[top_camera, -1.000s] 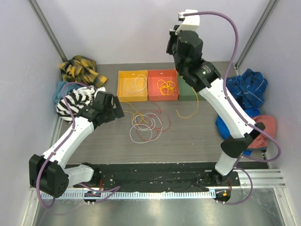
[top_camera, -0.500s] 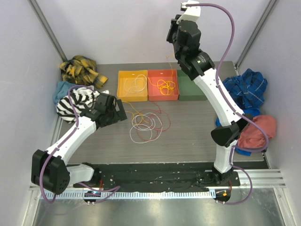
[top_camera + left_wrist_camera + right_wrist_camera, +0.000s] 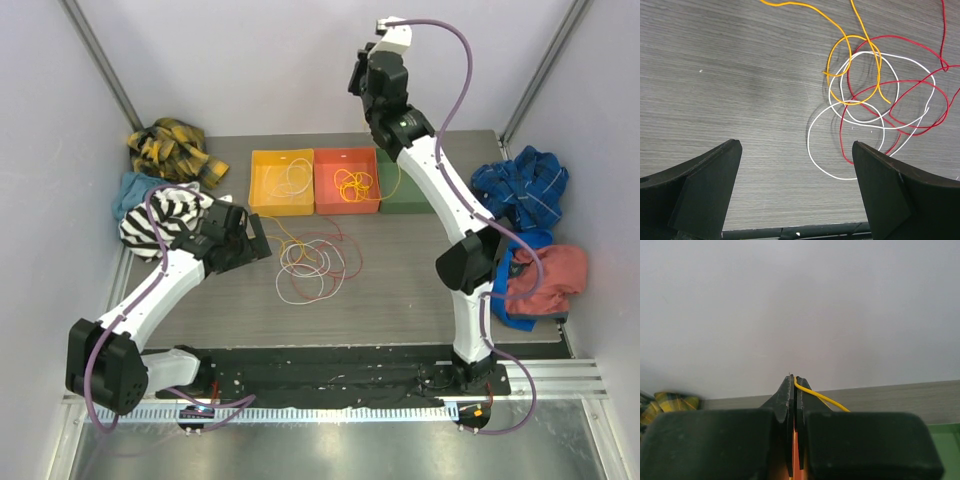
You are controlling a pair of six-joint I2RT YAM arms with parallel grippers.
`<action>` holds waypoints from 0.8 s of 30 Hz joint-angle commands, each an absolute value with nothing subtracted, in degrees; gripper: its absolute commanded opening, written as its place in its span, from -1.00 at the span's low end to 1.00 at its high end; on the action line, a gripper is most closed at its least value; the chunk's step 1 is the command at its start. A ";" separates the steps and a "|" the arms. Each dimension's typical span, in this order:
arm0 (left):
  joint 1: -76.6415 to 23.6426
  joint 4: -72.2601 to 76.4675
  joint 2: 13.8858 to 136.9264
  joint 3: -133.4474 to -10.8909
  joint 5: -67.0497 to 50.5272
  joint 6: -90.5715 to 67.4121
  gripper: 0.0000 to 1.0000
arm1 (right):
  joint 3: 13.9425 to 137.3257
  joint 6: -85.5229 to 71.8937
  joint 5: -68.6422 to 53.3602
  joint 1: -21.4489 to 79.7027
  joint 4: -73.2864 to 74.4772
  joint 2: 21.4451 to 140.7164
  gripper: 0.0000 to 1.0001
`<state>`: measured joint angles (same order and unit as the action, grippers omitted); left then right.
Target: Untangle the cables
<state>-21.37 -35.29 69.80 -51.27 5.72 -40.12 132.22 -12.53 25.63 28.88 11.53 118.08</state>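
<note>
The cables (image 3: 311, 265) lie as a loose tangle of white, red and yellow-orange loops on the table's middle. In the left wrist view the tangle (image 3: 880, 97) is ahead and to the right of my left gripper (image 3: 796, 150), which is open over bare table with nothing between its fingers (image 3: 707, 182). In the top view the left gripper (image 3: 252, 240) sits just left of the tangle. My right gripper (image 3: 360, 82) is raised high at the back. It is shut (image 3: 796, 382) on a thin yellow cable (image 3: 826, 399) that trails down to the right.
Three bins stand at the back: a yellow bin (image 3: 258, 190) holding a white wire, an orange-red bin (image 3: 325, 190) holding yellow-orange wires, and a green bin (image 3: 405, 198). Heaps of clothes lie at the left (image 3: 165, 145) and at the right (image 3: 525, 185).
The right arm has come down lower and swung back toward the wall, carrying the yellow cable with it. The left arm has barely shifted.
</note>
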 commanded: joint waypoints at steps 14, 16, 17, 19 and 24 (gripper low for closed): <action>-21.45 -32.43 69.26 -51.15 4.22 -40.17 0.97 | 120.61 -19.77 22.06 29.36 7.21 122.87 -0.98; -21.45 -32.52 69.17 -51.07 4.04 -40.25 0.97 | 119.01 -19.78 22.15 29.18 6.86 123.39 -0.97; -21.45 -32.52 69.17 -51.06 4.13 -40.25 0.97 | 118.22 -19.60 21.97 29.27 6.94 123.57 -0.92; -21.45 -32.52 68.91 -50.89 4.13 -40.34 0.97 | 118.04 -19.86 20.84 29.18 8.08 124.36 -0.37; -21.45 -32.61 68.64 -50.97 4.39 -40.43 0.97 | 114.54 -21.62 21.09 29.27 8.01 121.92 0.46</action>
